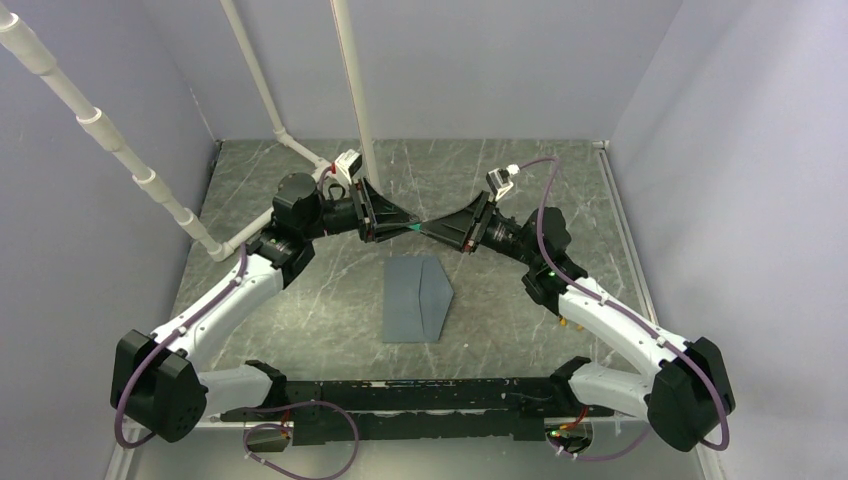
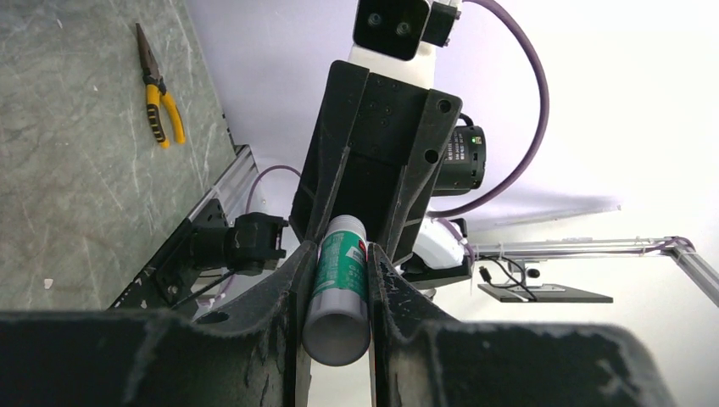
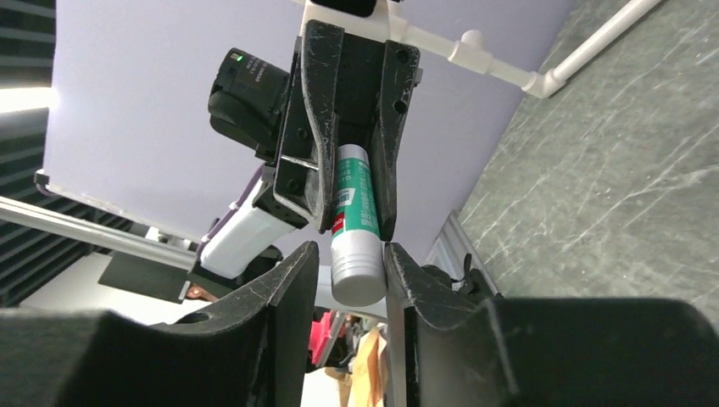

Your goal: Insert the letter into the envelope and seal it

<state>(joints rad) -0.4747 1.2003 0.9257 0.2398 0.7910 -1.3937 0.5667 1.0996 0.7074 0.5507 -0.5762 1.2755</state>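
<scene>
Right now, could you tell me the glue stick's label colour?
Glue stick: green label, some red; best in right wrist view.

1. From the top, you get soft, even overhead light on the table (image 1: pixel 500 320), and shadows are faint.
2. In your left wrist view, the right side washes out to white glare.
3. In both wrist views the near fingers (image 2: pixel 280 314) look soft, while the glue stick (image 2: pixel 339 271) is sharp.
</scene>
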